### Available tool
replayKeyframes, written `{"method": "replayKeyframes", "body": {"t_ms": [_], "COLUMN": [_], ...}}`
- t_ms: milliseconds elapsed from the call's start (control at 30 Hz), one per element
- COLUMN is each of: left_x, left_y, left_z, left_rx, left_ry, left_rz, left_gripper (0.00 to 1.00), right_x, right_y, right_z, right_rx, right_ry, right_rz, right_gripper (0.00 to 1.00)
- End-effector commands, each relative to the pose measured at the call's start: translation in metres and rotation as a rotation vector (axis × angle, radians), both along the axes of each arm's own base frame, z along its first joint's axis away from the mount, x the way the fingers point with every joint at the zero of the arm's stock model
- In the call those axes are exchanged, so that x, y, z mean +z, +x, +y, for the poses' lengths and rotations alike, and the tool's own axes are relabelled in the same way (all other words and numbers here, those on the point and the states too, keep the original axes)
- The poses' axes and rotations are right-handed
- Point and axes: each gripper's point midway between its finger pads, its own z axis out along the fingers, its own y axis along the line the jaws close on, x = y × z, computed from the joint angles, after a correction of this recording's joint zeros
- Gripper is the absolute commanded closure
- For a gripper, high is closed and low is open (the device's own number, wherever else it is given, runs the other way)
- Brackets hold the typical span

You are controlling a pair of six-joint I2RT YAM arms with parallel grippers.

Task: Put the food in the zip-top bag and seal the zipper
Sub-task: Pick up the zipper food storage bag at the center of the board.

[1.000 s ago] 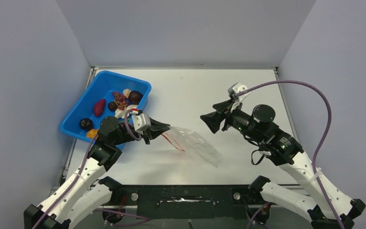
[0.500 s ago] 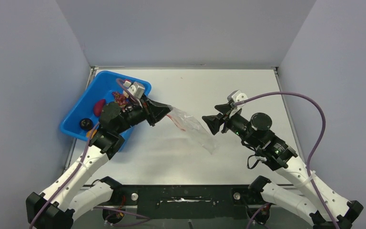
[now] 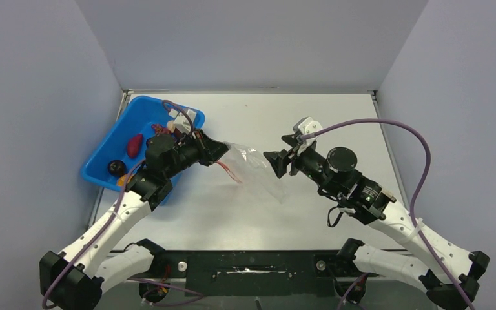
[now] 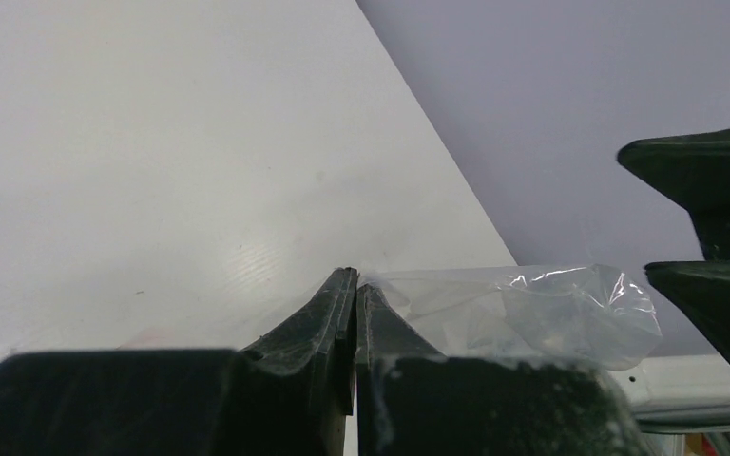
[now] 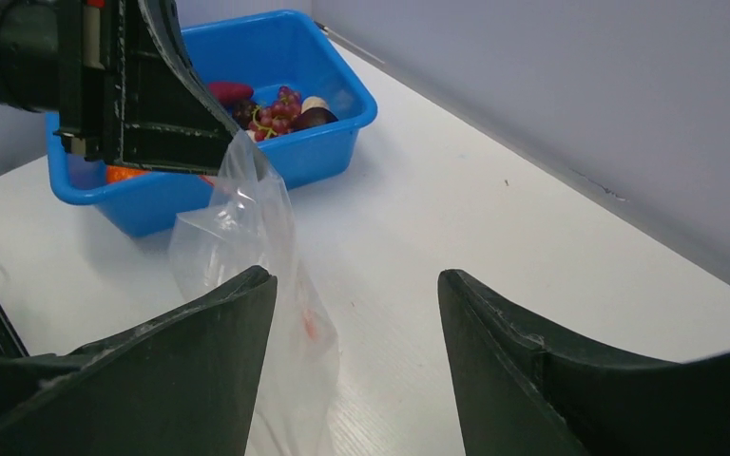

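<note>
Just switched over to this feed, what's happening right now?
The left gripper is shut on the zip-top bag, holding it up by one edge over the table, beside the blue bin. The right gripper is open and close to the bag, not gripping it. The food lies in the blue bin; the bag looks empty.

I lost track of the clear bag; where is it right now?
Top view, centre: the zip-top bag is held by the shut left pincer, right of the blue bin.
</note>
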Motion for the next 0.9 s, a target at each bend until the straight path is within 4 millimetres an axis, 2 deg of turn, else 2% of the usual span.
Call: {"method": "replayKeyframes", "body": {"t_ms": [0,167,233,433,633,767,867], "left_x": [0.017,0.001,0.001,0.008,0.013,0.009,0.008], "left_y": [0.012,0.019,0.021,0.024,0.019,0.020,0.020], "left_z": [0.005,0.009,0.010,0.014,0.013,0.019,0.024], "left_rx": [0.074,0.135,0.153,0.223,0.197,0.225,0.235], "left_ry": [-0.047,-0.050,-0.074,-0.234,-0.352,-0.391,-0.423], "left_rz": [0.033,0.126,0.156,0.288,0.392,0.442,0.466], "left_gripper": [1.00,1.00,1.00,1.00,1.00,1.00,1.00], "right_x": [0.033,0.047,0.043,-0.003,-0.051,-0.070,-0.073], "right_y": [0.006,0.003,0.000,-0.006,-0.025,-0.029,-0.028], "right_z": [-0.009,-0.007,0.001,0.036,0.079,0.095,0.098], "right_rx": [-0.095,-0.105,-0.066,0.026,0.138,0.167,0.152], "right_ry": [0.016,0.092,0.097,-0.007,-0.212,-0.275,-0.279], "right_rz": [-0.068,-0.069,-0.077,-0.049,-0.156,-0.201,-0.210], "right_gripper": [0.36,0.36,0.36,0.36,0.35,0.34,0.35]}}
